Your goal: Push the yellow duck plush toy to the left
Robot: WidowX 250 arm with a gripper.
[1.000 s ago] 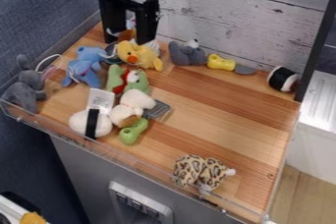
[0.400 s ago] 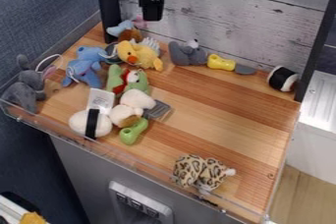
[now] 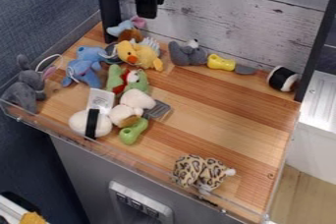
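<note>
- Hand [image 3: 147, 14] hangs at the top of the frame, left of centre, clear of the toys; it has risen from among them at upper left over the past second. How far open it is, I cannot tell, and nothing can be made out in its hold.
- Blue, brown and pink soft toy [image 3: 129, 35] lies just below and left of it, in the upper left. The arm partly hid this toy a second ago; now it sits uncovered, apart from the hand, so I judge the hand is free of it.
- Yellow duck [image 3: 139, 56] touches or nearly touches that toy; a grey toy [image 3: 186, 54] lies to its right.
- Clear rim [image 3: 118, 154] borders the counter [image 3: 216, 115] along the front, tray-like. Within it are a green pipe-shaped toy [image 3: 133, 132], left of centre, and a spotted toy [image 3: 199, 171] at lower centre.
</note>
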